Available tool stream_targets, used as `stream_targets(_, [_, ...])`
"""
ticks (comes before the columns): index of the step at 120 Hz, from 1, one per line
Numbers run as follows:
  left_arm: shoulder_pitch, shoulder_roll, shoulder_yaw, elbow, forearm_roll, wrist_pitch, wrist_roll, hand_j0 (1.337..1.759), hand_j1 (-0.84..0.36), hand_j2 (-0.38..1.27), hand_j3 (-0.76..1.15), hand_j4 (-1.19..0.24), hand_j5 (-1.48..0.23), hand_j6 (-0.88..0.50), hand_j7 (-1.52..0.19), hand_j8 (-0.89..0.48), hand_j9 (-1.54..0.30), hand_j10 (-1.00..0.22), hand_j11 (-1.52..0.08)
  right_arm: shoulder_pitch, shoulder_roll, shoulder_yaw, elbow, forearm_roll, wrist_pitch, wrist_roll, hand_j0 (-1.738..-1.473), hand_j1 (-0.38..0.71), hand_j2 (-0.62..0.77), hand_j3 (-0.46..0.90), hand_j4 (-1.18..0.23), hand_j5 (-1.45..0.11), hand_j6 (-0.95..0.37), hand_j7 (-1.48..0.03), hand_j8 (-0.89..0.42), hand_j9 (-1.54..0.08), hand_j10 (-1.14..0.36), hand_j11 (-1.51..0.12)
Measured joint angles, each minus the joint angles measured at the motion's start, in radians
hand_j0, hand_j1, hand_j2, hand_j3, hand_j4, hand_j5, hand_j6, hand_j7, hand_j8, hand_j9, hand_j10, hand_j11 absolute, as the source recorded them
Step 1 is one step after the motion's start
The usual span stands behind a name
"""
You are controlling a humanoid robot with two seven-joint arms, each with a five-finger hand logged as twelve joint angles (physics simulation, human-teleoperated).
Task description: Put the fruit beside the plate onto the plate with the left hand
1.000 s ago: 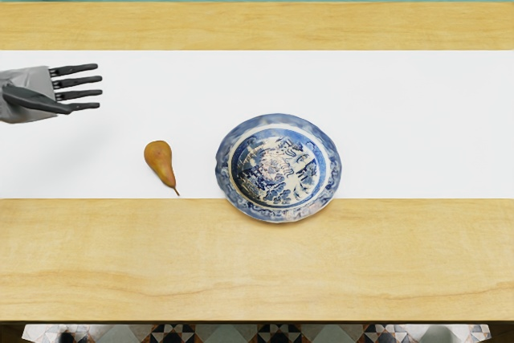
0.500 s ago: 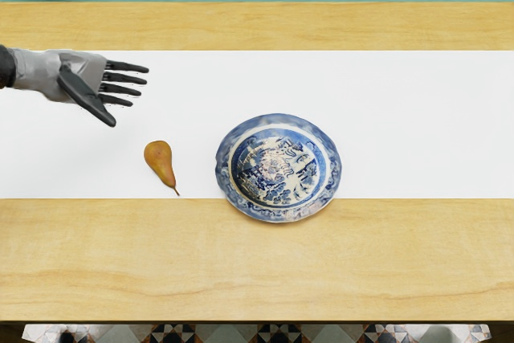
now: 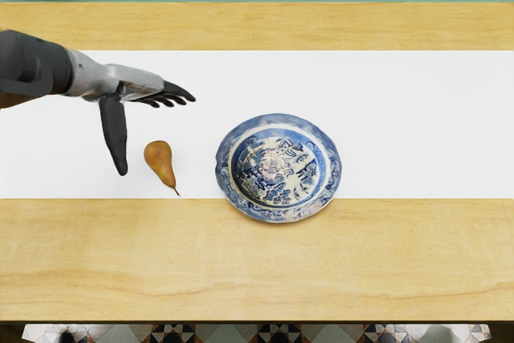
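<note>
The left robot hand (image 3: 135, 91) is reaching in from the left edge of the tabletop (image 3: 257, 263), its grey forearm stretching over the white runner (image 3: 401, 118) that is crossing the wood from side to side. The robot hand is spread wide and holding nothing: the dark fingers (image 3: 172, 95) are pointing right, toward the middle of the tabletop, while the long thumb (image 3: 115, 138) is hanging down toward the front edge, well apart from the fingers.

The pear (image 3: 160, 162) is lying on the runner in the left half of the tabletop, close to the runner's front border. Its rounded brown-orange body is facing the back edge and its thin stem is pointing toward the front right. In the picture the thumb tip is showing just left of the pear with a narrow strip of white between them; whether the robot hand is hovering above the fruit's level or sitting at its height cannot be told from this one view. Nothing is touching the pear.

The blue-and-white patterned plate (image 3: 222, 170) is sitting near the centre of the tabletop, just right of the pear and apart from it, its front rim overlapping the runner's border onto bare wood. Its patterned well is showing no fruit.
</note>
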Motion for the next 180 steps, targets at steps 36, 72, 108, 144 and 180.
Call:
stream_targets(36, [0.133, 0.006, -0.017, -0.133, 0.256, 0.047, 0.000, 1.658, 0.26, 0.02, 0.00, -0.08, -0.10, -0.08, -0.10, -0.08, -0.10, -0.08, -0.10, 0.000, 0.000, 0.000, 0.000, 0.000, 0.000, 0.000, -1.658, -0.32, 0.00, 0.00, -0.02, -0.03, -0.02, -0.03, -0.02, -0.03, -0.02, -0.03])
stream_targets(72, [0.262, -0.055, -0.011, -0.166, 0.481, 0.301, 0.000, 1.658, 0.25, 0.02, 0.00, -0.09, -0.11, -0.09, -0.11, -0.09, -0.11, -0.08, -0.11, 0.000, 0.000, 0.000, 0.000, 0.000, 0.000, 0.000, -1.658, -0.32, 0.00, 0.00, -0.02, -0.03, -0.02, -0.03, -0.02, -0.03, -0.02, -0.03])
stream_targets(108, [0.389, -0.098, 0.003, -0.167, 0.761, 0.523, 0.000, 1.658, 0.25, 0.02, 0.00, -0.09, -0.11, -0.09, -0.11, -0.09, -0.11, -0.09, -0.11, 0.000, 0.000, 0.000, 0.000, 0.000, 0.000, 0.000, -1.658, -0.32, 0.00, 0.00, -0.02, -0.03, -0.02, -0.03, -0.02, -0.03, -0.02, -0.03])
stream_targets(144, [0.384, -0.120, 0.094, -0.164, 0.794, 0.554, 0.000, 1.658, 0.20, 0.03, 0.00, -0.13, -0.17, -0.13, -0.17, -0.13, -0.17, -0.13, -0.17, 0.000, 0.000, 0.000, 0.000, 0.000, 0.000, 0.000, -1.658, -0.32, 0.00, 0.00, -0.02, -0.03, -0.02, -0.03, -0.02, -0.03, -0.02, -0.03])
stream_targets(180, [0.383, -0.120, 0.128, -0.161, 0.795, 0.556, 0.000, 1.658, 0.04, 0.06, 0.00, -0.26, -0.34, -0.26, -0.34, -0.26, -0.34, -0.26, -0.34, 0.000, 0.000, 0.000, 0.001, 0.000, 0.000, 0.000, -1.658, -0.32, 0.00, 0.00, -0.02, -0.03, -0.02, -0.03, -0.02, -0.03, -0.02, -0.03])
